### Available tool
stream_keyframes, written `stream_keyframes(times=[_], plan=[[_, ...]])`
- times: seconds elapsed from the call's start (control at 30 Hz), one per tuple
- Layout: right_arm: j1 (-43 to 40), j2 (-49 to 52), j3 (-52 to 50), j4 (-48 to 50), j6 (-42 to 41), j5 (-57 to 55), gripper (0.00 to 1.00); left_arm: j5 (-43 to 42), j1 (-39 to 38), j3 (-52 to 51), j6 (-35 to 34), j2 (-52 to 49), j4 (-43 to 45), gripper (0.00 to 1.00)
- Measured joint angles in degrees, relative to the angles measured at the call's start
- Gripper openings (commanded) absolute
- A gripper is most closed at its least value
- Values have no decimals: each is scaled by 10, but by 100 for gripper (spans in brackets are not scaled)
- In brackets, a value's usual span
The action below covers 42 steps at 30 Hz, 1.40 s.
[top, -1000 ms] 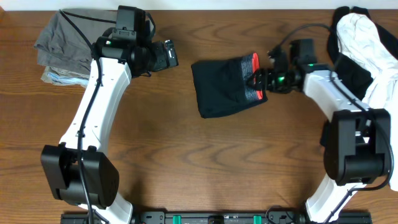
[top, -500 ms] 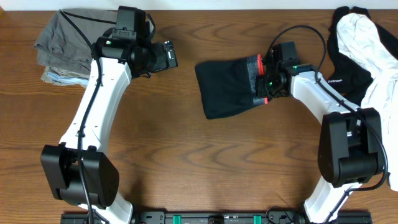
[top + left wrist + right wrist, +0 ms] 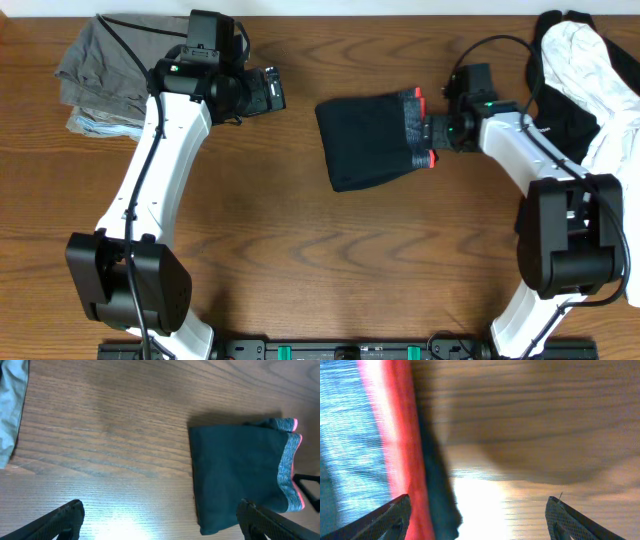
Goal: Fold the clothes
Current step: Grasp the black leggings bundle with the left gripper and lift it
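Overhead looks straight down from high up, taking in the whole desk [image 3: 330, 250] and both arms. Left wrist looks down from well above, folded leggings [image 3: 235, 475] whole beyond its jaws. Right wrist is very near the desk, waistband [image 3: 355, 435] just beside one jaw; all three share the leggings.

Leggings [image 3: 370, 142] are matt black cloth, waistband [image 3: 286, 467] a knitted grey, table [image 3: 300, 255] smooth wood with a slight sheen.

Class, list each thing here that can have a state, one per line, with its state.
leggings, folded, lying flat
black-and-white tops, unfolded, heaped
grey and olive garments, folded, stacked
left hand, open, empty
right hand, open, empty, beside the leggings
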<state>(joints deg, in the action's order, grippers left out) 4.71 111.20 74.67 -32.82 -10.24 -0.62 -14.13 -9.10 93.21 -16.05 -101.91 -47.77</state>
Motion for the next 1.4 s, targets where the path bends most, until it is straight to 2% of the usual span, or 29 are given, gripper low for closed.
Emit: stream_keyframes(times=[0.2,0.4,0.6,0.7,0.77,0.83,0.9,0.97,1.03,1.13,1.4], plan=[[-43,0,7,-7,1,58,86,1,-19,0,0,-3,0,98],[-50,0,8,-7,4,136,89,2,-66,0,12,-21,3,98],[-81,0,55,-49,4,184,91,2,-135,0,15,-50,69,98],[-106,0,91,-76,5,191,90,2,-176,0,15,-69,82,98],[-123,0,110,-91,7,193,85,2,-205,0,19,-86,80,100],[-134,0,118,-99,10,193,74,2,-226,0,24,-102,73,83],[-139,0,119,-110,11,193,65,1,-236,0,27,-117,67,58],[-139,0,119,-119,12,192,59,-2,-236,0,25,-131,65,45],[-139,0,119,-123,13,191,57,-10,-233,0,28,-144,65,36],[-139,0,119,-124,14,190,56,-20,-229,0,23,-159,69,29],[-139,0,119,-124,14,186,58,-22,-229,0,18,-213,109,24]])
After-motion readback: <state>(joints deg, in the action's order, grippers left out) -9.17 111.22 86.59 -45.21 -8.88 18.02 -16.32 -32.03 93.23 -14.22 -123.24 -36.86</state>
